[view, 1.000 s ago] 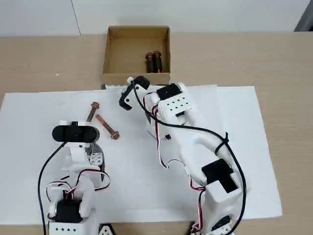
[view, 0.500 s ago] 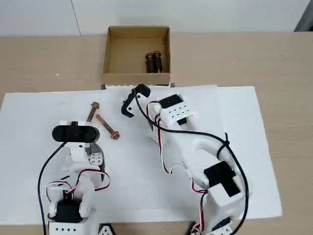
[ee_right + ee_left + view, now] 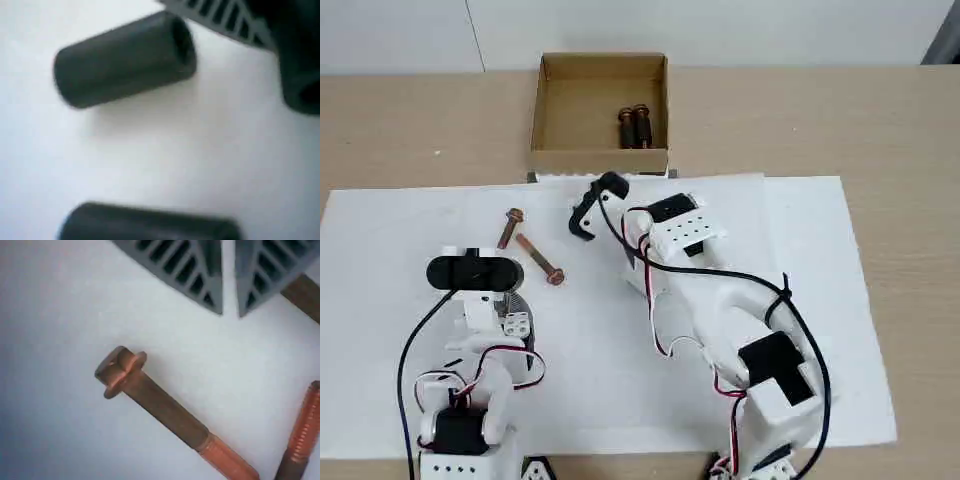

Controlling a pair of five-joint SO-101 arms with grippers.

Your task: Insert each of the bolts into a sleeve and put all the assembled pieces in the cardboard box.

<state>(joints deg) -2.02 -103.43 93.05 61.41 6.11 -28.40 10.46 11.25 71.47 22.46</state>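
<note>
Three copper bolts (image 3: 510, 226) (image 3: 540, 258) lie loose on the white paper, and the left wrist view has them close up (image 3: 160, 410) (image 3: 300, 440). My left gripper (image 3: 229, 310) hangs just above them, shut with nothing in it. Two black sleeves (image 3: 125, 60) (image 3: 150, 227) lie on the paper under my right gripper (image 3: 592, 206), which holds a third one just in front of the cardboard box (image 3: 548, 110). Two assembled pieces (image 3: 633, 127) lie side by side in the box's right half.
The white paper sheet (image 3: 410, 230) covers most of the wooden table (image 3: 840, 120). The right arm's body (image 3: 720, 300) stretches diagonally across the sheet's middle. The left arm (image 3: 470, 340) stands at the front left.
My right arm has drawn back a little from the box's front wall toward the table's front. The left arm and the bolts have stayed where they were.
</note>
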